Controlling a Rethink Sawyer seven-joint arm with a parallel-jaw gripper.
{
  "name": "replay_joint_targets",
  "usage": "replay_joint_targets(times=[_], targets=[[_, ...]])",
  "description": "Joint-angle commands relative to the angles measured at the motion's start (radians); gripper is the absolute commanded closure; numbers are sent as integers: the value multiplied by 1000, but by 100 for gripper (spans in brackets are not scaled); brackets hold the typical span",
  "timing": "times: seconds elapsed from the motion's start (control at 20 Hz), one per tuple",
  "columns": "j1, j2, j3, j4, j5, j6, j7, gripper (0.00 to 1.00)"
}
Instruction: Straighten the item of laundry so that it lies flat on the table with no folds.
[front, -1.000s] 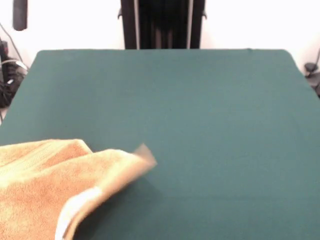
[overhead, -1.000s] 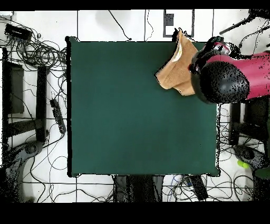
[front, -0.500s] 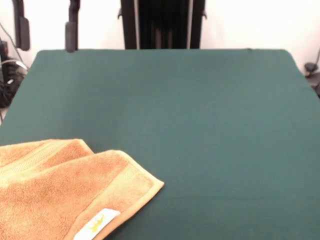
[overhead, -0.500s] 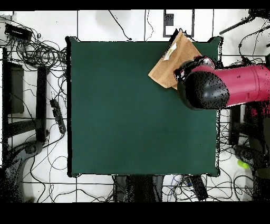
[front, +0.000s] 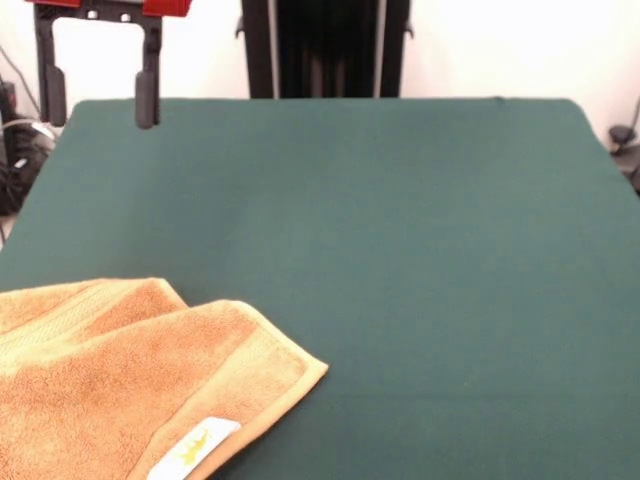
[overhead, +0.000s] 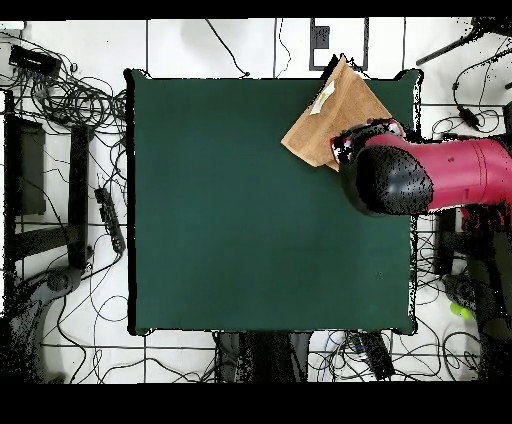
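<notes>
The item of laundry, an orange-tan terry towel, lies at the near left corner of the green table. It is folded: one layer shows behind another, and a white label with a yellow mark faces up at its front hem. My gripper hangs open high above the towel, with nothing between its black fingers. In the overhead view the towel sits at the table's top right corner, and the red arm covers its lower right part.
The towel runs past the table's edge at the left and bottom of the front view. Tangled cables and black stands lie on the floor beside the table's left side in the overhead view.
One second ago the towel's right corner was in motion; it has dropped and lies still with the label up. The gripper has come down a little and moved slightly inward over the table.
</notes>
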Motion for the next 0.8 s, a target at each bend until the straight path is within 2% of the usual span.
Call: replay_joint_targets(times=[0.05, 0.15, 0.2, 0.45, 0.8], targets=[[113, 74, -147, 84, -106, -78, 127, 0], [142, 84, -184, 83, -132, -112, 166, 0], [134, 90, -186, 60, -130, -111, 143, 0], [231, 119, -292, 61, -169, -163, 266, 0], [475, 186, -555, 31, -252, -324, 534, 0]])
